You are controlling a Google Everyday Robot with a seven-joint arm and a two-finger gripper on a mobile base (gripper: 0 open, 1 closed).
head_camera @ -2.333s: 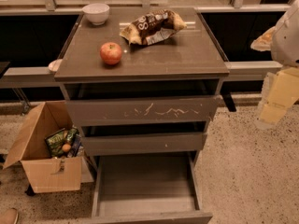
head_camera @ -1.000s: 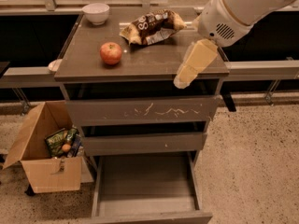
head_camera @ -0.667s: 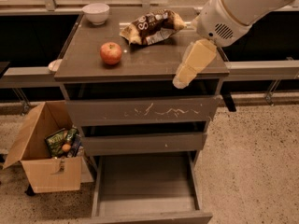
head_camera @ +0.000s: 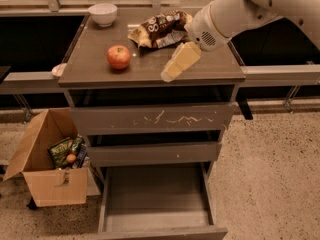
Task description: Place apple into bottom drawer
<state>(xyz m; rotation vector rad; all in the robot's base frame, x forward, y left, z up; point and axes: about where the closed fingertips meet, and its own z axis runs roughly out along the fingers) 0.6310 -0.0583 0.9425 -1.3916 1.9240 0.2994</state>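
The red apple (head_camera: 118, 57) with yellowish patches sits on the cabinet top (head_camera: 100, 69), left of centre. My gripper (head_camera: 170, 74) hangs over the top's front edge, to the right of the apple and apart from it, with nothing seen in it. The white arm (head_camera: 235, 11) reaches in from the upper right. The bottom drawer (head_camera: 155, 199) is pulled out wide, and its tray shows nothing inside.
A white bowl (head_camera: 102, 13) stands at the back left of the top. A snack bag (head_camera: 160, 28) lies at the back centre. The scratched top drawer (head_camera: 152, 119) and the middle drawer (head_camera: 155, 154) are pushed in. A cardboard box (head_camera: 47, 169) with packets stands on the floor at left.
The arm has come in from the right edge of the view over the cabinet top. The gripper has moved left toward the apple. The apple has not moved.
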